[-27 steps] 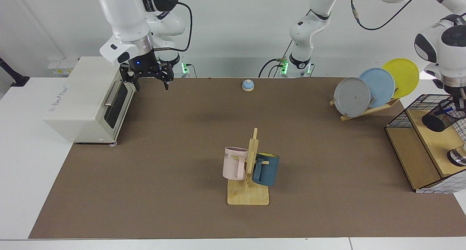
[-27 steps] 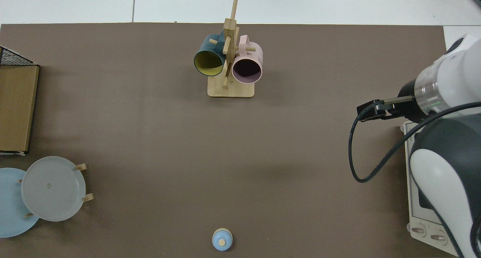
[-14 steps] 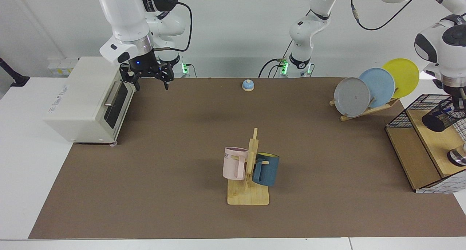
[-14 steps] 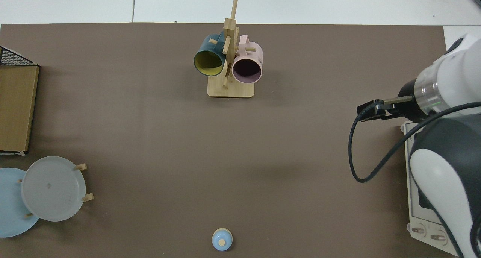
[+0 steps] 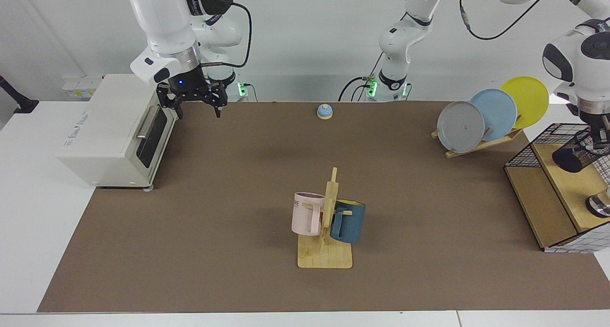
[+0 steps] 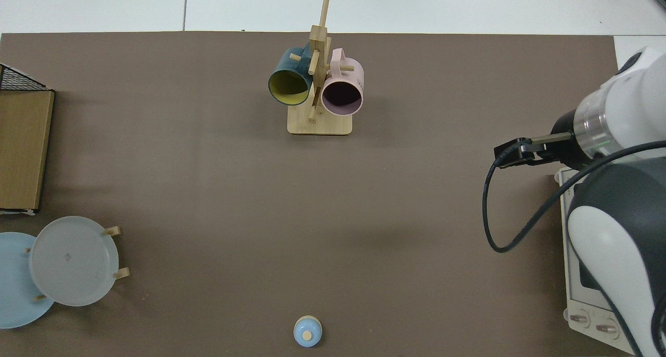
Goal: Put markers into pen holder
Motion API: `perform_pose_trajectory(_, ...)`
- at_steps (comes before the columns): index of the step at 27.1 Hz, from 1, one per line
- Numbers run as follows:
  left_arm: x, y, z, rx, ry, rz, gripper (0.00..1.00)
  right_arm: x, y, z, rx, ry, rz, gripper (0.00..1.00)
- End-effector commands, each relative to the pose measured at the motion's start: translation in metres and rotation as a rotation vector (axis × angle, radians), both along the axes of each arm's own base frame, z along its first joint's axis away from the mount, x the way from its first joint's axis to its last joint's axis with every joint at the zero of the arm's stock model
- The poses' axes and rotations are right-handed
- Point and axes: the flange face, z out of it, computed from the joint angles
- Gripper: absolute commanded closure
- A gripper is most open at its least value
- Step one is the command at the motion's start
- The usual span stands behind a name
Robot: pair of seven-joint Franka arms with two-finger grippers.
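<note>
Facing view: the left gripper (image 5: pixel 601 135) is hanging at the rim of the pen holder (image 5: pixel 578 156), which is leaning tilted on the wooden shelf of the wire basket (image 5: pixel 524 151). Whether its fingers are apart or together cannot be told, as the gripper is half cut off by the frame edge. The marker cannot be made out; only the dark mesh of the holder is showing below the gripper. A shiny metal object (image 5: pixel 599 205) is sitting on the same shelf, nearer the camera than the holder. Beside the basket, toward the table's middle, a plate rack (image 5: pixel 481 145) is carrying a grey plate (image 5: pixel 460 127), a blue plate (image 5: pixel 495 111) and a yellow plate (image 5: pixel 528 98).

The right arm is waiting: the right gripper (image 5: pixel 193 104) is hovering above the mat, just beside the toaster oven (image 5: pixel 112 131), with its fingers standing apart and holding nothing.

Well away from the basket, a mug tree (image 5: pixel 328 231) is bearing a pink mug (image 5: pixel 306 213) and a dark blue mug (image 5: pixel 349 221). A small bell (image 5: pixel 324 111) is resting at the mat's far edge.

Top view: only a corner of the basket (image 6: pixel 21 81) is showing; the holder and left gripper are lying outside the frame. The right gripper (image 6: pixel 512 154) is reaching out over the mat from the oven (image 6: pixel 583 305).
</note>
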Motion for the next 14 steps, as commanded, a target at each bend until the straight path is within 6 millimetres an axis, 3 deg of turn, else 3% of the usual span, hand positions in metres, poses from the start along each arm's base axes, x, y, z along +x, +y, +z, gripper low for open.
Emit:
perform_pose_trajectory(1, -0.008, 0.002, -0.001, -0.021, -0.017, 0.036, 0.37, -0.003, -0.002, 0.002, 0.007, -0.001, -0.020, 0.00)
perform_pose_trajectory(7, -0.006, 0.003, 0.003, -0.017, -0.022, 0.031, 0.37, -0.003, -0.002, 0.002, 0.008, -0.001, -0.020, 0.00)
perform_pose_trajectory(14, -0.002, 0.003, 0.023, 0.006, -0.043, 0.023, 0.36, -0.003, -0.002, 0.002, 0.008, -0.001, -0.020, 0.00)
